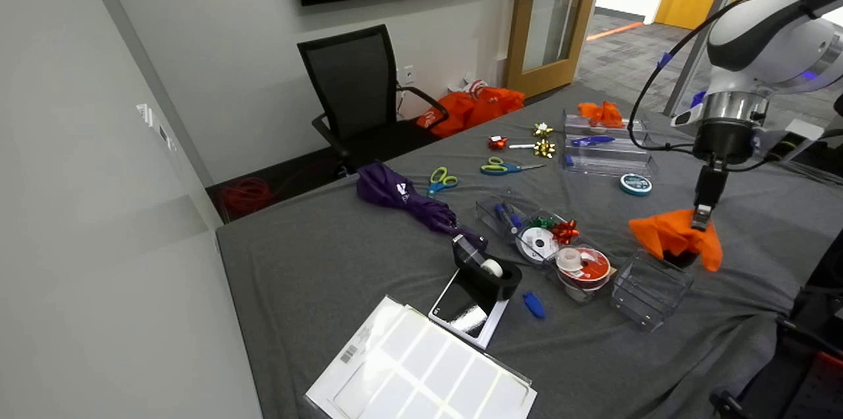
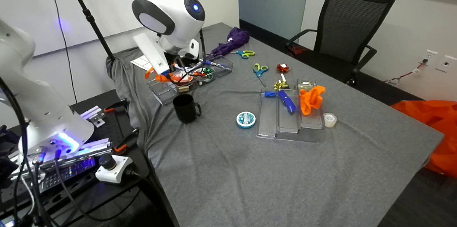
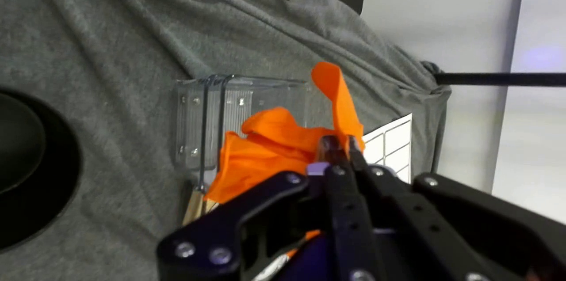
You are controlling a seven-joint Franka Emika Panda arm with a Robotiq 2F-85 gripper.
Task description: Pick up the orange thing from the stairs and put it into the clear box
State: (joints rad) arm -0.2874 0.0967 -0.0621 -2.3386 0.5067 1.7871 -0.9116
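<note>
My gripper [image 3: 341, 143] is shut on an orange cloth [image 3: 265, 157]; the cloth hangs from the fingertips in an exterior view [image 1: 658, 232]. In the wrist view the cloth overlaps the clear box [image 3: 191, 117], an open-topped see-through box that also shows in both exterior views [image 1: 649, 313] [image 2: 165, 93]. The box's inside is partly hidden by the cloth. The stairs are a clear stepped stand in both exterior views [image 2: 267, 121] [image 1: 609, 163]. Another orange cloth [image 2: 310, 100] lies on its steps, with blue items.
A black mug [image 2: 185, 108] stands near the clear box and also shows in the wrist view [image 3: 22, 144]. Clear trays with ribbon spools [image 1: 539, 244] adjoin the box. A round teal tin [image 1: 635, 184], scissors [image 1: 507, 167], a tape dispenser [image 1: 497, 284] and a purple umbrella [image 1: 408, 201] lie around.
</note>
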